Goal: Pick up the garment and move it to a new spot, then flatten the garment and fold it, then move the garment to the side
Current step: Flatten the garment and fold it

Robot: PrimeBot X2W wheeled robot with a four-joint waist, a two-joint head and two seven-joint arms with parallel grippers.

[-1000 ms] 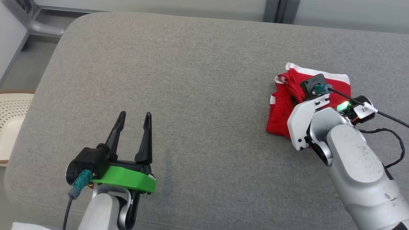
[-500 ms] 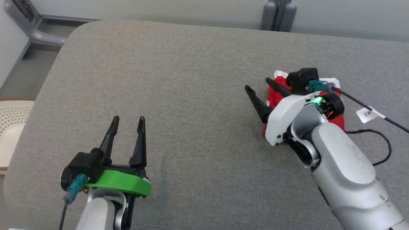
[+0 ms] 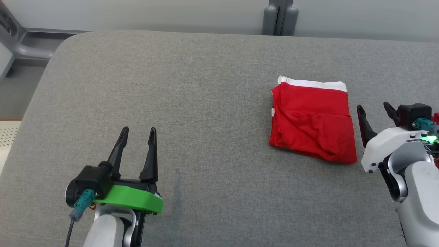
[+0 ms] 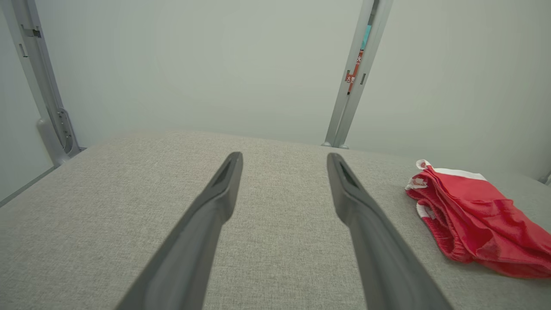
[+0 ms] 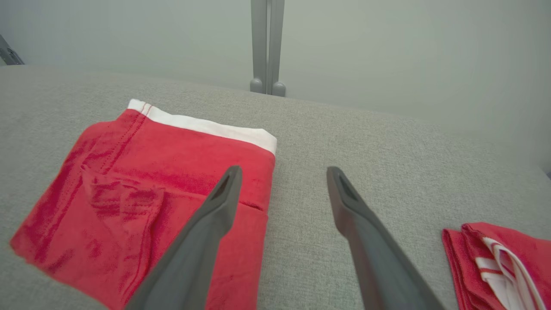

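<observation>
The folded red fabric garment with a white band [image 3: 310, 125] lies flat on the grey fabric-covered tabletop [image 3: 192, 85], toward 3 o'clock in the head view, with its white band along the 12 o'clock edge. The folding looks finished, so the step in hand is probably the last one: moving the garment to the side.

The right gripper [image 3: 372, 105] sits just beside the garment's 3 o'clock edge. Its jaws are spread wide and hold nothing, and in the right wrist view one finger overlaps the red cloth while the other is over bare tabletop. The left gripper [image 3: 139, 129] rests toward 8 o'clock, well apart from the garment, with its jaws also wide and empty.

To do this move well, the right jaws should straddle the 3 o'clock edge and close on every layer at once. Catching only the top ply would likely peel the fold open. The rumpled pocket near the 6 o'clock corner suggests loose layers there, so a grip nearer the middle of the edge seems safer. Moving it low should keep the stack square.

A second folded red-and-white cloth [image 5: 495, 262] lies near, further toward 3 o'clock, so the garment should be set down clear of it, not overlapping it.
</observation>
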